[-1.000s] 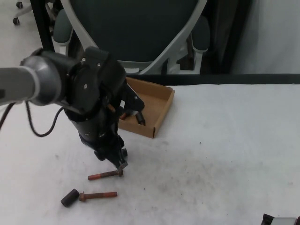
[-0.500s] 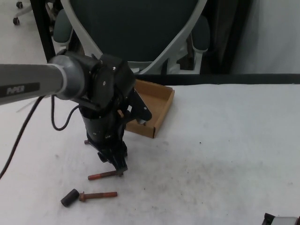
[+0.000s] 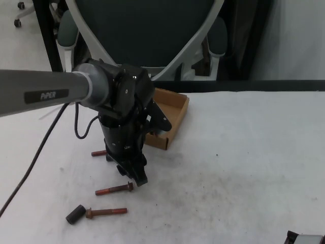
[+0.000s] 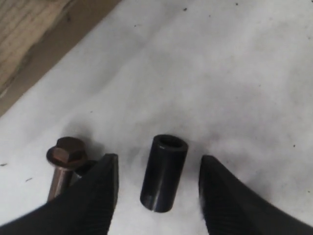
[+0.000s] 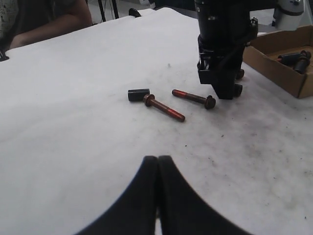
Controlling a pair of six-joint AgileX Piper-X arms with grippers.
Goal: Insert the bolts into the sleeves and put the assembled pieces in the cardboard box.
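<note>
**On the white bench (image 3: 244,168), a sleeve (image 4: 164,173) lies between parted fingers (image 4: 93,196)**

At the left, a spare sleeve (image 3: 75,215) lies just beside the head of a bolt (image 3: 106,211). A second bolt (image 3: 114,189) lies just beyond. Next comes the left gripper (image 4: 157,159), spread wide, the sleeve lying between its tips and touching neither. The second bolt's head sits just outside one finger. A good grasp probably means centring first, so that head isn't caught. The cardboard box (image 3: 172,109) stands behind. The right gripper (image 5: 157,161), fingers pressed together, is well apart from all of them.
</note>
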